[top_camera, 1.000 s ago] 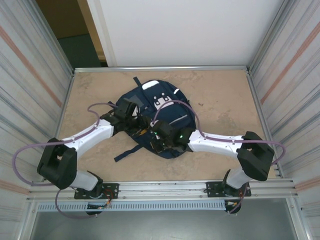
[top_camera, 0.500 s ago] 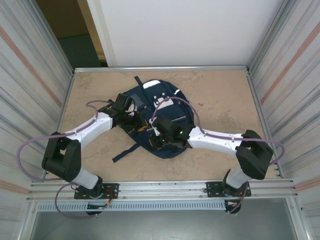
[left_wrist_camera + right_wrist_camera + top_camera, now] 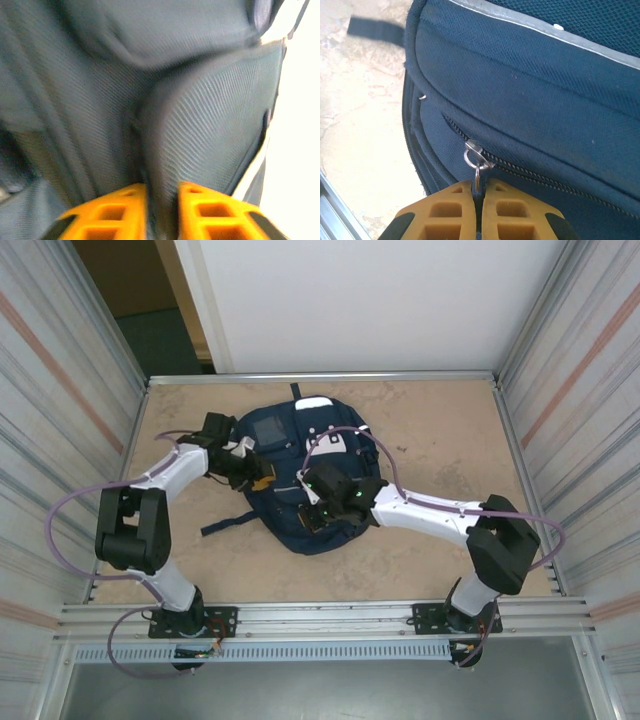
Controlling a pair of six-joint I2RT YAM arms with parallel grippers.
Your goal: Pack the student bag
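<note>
Two pincers are on the student bag (image 3: 290, 530), which lies flat in the middle of the worktop (image 3: 430, 430). Your left pincer (image 3: 258, 478) is at the bag's left edge, and its orange fingers (image 3: 120, 212) are slightly open around a fold of the blue cloth. Your right pincer (image 3: 318, 516) is over the near part of the bag, pressed tight on the little metal zip pull (image 3: 476, 172) of a pocket. A dark strap (image 3: 228, 525) sticks out from the bag's near left side. A grey square patch (image 3: 266, 430) sits on the bag's far left part, just past the left pincer.
</note>
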